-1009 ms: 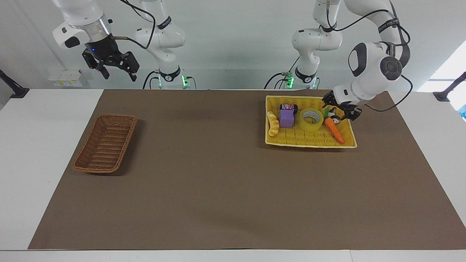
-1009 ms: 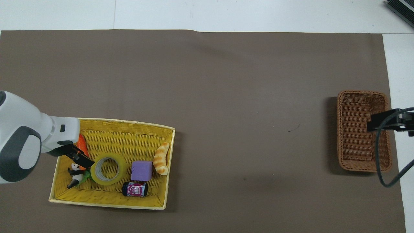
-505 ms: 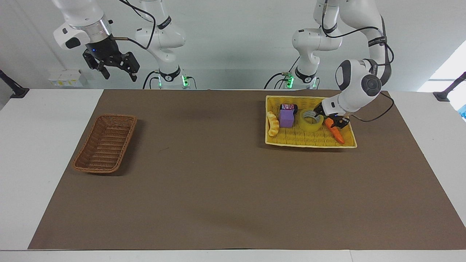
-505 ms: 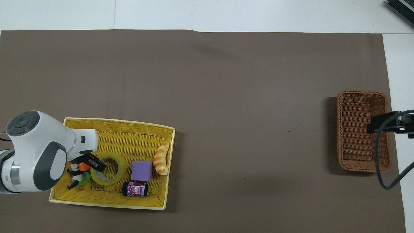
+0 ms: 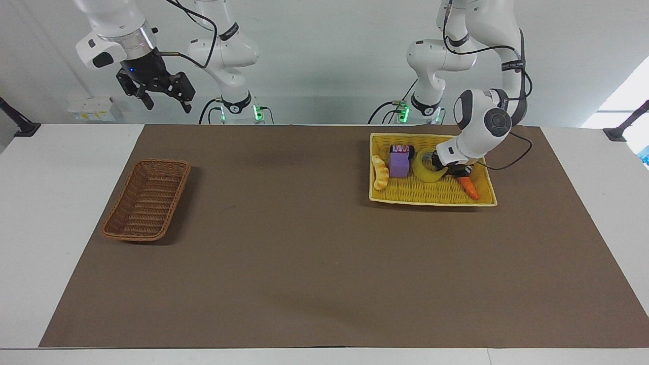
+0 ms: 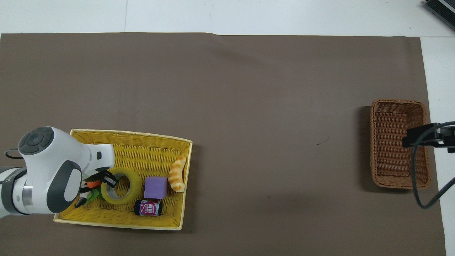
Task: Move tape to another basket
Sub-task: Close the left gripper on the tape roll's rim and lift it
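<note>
The yellow tape roll [image 5: 425, 173] lies in the bright yellow basket [image 5: 431, 203], between a purple block and a carrot. It also shows in the overhead view [image 6: 134, 185]. My left gripper [image 5: 447, 167] is down in that basket at the roll's rim on the carrot side, and its tip [image 6: 108, 177] overlaps the roll's wall. The brown wicker basket [image 5: 161, 162] stands empty at the right arm's end of the table, and its rim shows in the overhead view [image 6: 398, 102]. My right gripper [image 5: 165, 101] waits open, high over that basket's end [image 6: 423, 137].
In the yellow basket [image 6: 131, 133] are a purple block [image 5: 399, 165] [image 6: 155, 187], a small can [image 5: 401, 149] [image 6: 148, 208], a bread piece [image 5: 380, 172] [image 6: 177, 174] and an orange carrot [image 5: 469, 187] [image 6: 93, 184]. A brown mat covers the table.
My left gripper has come down from over the carrot and panda toy to the tape's rim. The roll now looks slightly shifted. The right arm has barely moved.
</note>
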You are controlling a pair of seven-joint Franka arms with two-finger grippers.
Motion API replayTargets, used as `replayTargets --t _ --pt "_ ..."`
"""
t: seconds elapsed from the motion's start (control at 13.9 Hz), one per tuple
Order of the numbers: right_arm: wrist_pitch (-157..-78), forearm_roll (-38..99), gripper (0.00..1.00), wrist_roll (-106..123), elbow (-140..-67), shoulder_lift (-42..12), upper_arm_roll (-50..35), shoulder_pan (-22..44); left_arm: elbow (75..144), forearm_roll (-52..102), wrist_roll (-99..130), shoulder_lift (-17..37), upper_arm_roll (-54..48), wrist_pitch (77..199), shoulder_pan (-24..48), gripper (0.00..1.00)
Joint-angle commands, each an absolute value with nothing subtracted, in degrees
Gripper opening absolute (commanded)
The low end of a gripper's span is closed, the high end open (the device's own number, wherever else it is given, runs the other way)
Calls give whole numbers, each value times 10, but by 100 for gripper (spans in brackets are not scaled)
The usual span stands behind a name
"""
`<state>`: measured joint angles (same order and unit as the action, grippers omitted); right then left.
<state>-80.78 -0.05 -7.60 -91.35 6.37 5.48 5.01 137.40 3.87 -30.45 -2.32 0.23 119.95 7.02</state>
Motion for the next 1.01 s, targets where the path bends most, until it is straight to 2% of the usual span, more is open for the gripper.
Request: replayTargets --t 0.0,0.22,0.5,0.86,0.94 --pt "-810 -1 100 -69 -930 78 52 43 1320 43 -303 -20 7 1132 55 0" --pt "-815 -1 100 -69 -930 78 52 44 1229 44 -300 -22 7 1035 40 0" --pt "-816 -1 100 -69 -929 76 52 43 1139 93 -259 -16 10 984 23 0" --pt "-819 -1 100 -58 -930 77 47 38 1122 165 -71 -11 -1 991 39 0" --pt "-817 -1 100 -53 -930 77 48 35 1122 166 -35 -11 -1 994 67 0"
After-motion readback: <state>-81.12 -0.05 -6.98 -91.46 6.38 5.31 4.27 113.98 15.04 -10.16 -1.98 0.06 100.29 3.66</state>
